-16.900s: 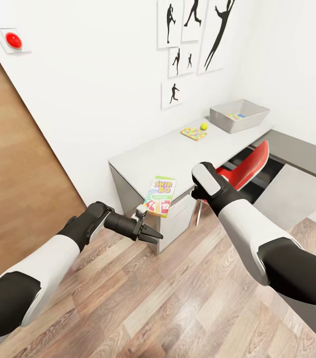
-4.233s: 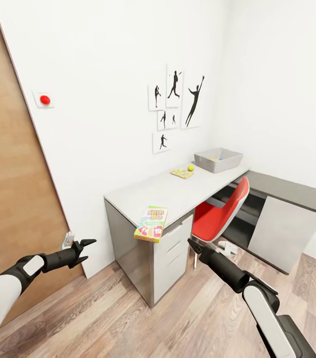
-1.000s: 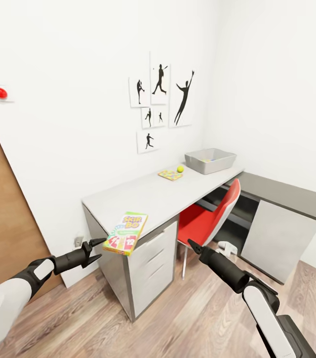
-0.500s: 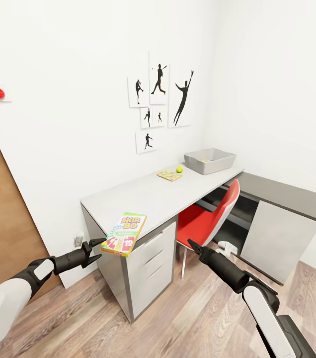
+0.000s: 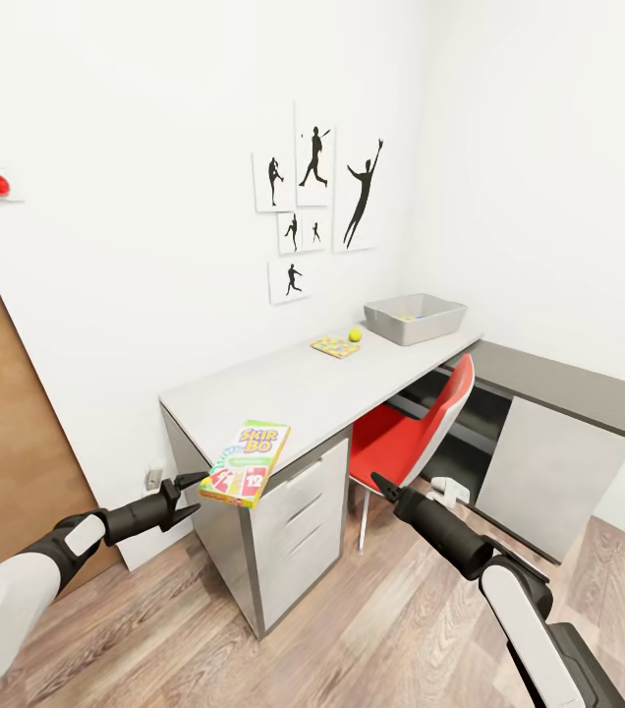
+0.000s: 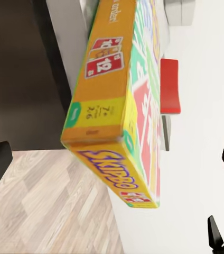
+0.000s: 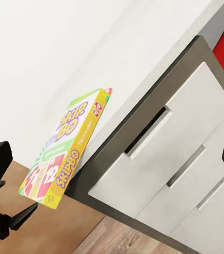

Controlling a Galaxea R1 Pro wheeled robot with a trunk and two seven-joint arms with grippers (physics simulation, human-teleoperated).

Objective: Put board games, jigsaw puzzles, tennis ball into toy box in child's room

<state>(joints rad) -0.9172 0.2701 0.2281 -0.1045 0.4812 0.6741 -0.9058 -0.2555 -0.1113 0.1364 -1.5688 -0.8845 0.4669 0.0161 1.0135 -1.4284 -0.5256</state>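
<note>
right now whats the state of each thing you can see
SKIP-BO box: flat, overhanging the table corner
left gripper: open, empty, beside the box
right gripper: empty, open or shut unclear
toy box: upright, colourful item inside
tennis ball: resting beside the puzzle mat
drawers: closed

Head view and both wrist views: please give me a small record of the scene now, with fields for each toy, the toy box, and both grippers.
SKIP-BO box: lies flat at the near corner of the table, overhanging the edge
puzzle: flat on the table, far end
ball: on the table between puzzle and toy box
toy box: at the table's far end; something colourful inside, too small to name
left gripper: jaws open, just short of the SKIP-BO box, holding nothing
right gripper: low, in front of the drawers; holding nothing
</note>
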